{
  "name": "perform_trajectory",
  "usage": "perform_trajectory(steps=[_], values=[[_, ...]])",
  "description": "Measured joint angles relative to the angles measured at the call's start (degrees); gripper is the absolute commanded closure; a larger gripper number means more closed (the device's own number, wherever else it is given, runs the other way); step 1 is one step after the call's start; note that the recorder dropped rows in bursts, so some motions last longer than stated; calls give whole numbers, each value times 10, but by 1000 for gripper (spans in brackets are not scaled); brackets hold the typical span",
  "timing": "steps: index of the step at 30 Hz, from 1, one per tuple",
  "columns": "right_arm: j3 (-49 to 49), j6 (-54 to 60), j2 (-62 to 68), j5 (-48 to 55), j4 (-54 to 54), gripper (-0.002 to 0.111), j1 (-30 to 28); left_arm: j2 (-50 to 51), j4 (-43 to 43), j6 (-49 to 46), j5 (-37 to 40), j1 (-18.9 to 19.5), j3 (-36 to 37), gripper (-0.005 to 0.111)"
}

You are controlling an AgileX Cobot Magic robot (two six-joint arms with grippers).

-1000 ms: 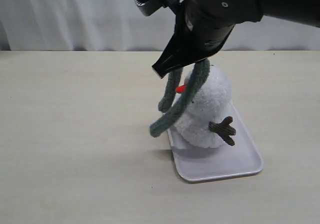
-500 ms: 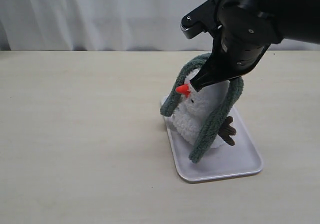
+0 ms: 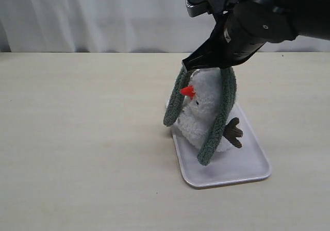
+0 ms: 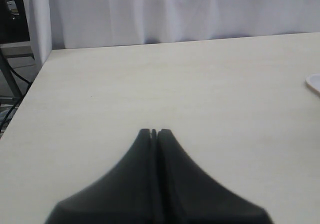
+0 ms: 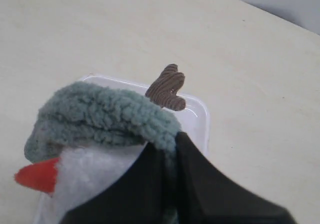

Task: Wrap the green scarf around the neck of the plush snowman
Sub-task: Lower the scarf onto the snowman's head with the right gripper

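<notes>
The plush snowman [image 3: 206, 112] stands on a white tray [image 3: 242, 166], its orange nose [image 3: 187, 91] pointing left. The green scarf [image 3: 219, 122] is draped over the top of its head, one end hanging down the left side [image 3: 174, 104] and the longer end down the front right. My right gripper [image 5: 172, 146] is shut on the green scarf [image 5: 105, 114] just above the snowman's head [image 5: 95, 179]; the same gripper [image 3: 192, 65] shows in the exterior view. A brown twig arm [image 5: 167, 87] sticks out behind. My left gripper [image 4: 154, 132] is shut on nothing, over bare table.
The beige table [image 3: 77, 138] spreads around the tray. A white curtain [image 3: 103, 14] hangs behind. The tray's edge [image 4: 314, 82] shows at the side of the left wrist view, and the table's edge [image 4: 30, 91] runs along the other side.
My right gripper has carried the scarf from the snowman's front left over its head, and come down a little. The scarf now hangs down both sides of the head.
</notes>
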State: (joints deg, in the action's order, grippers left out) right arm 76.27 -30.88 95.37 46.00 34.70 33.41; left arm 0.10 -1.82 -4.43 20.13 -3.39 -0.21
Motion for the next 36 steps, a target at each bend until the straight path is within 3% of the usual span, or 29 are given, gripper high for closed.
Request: perform_trajectory(steps=[36], values=[[4,-12,68,58,81,104,-6,0,0,0,0,0,0,107]])
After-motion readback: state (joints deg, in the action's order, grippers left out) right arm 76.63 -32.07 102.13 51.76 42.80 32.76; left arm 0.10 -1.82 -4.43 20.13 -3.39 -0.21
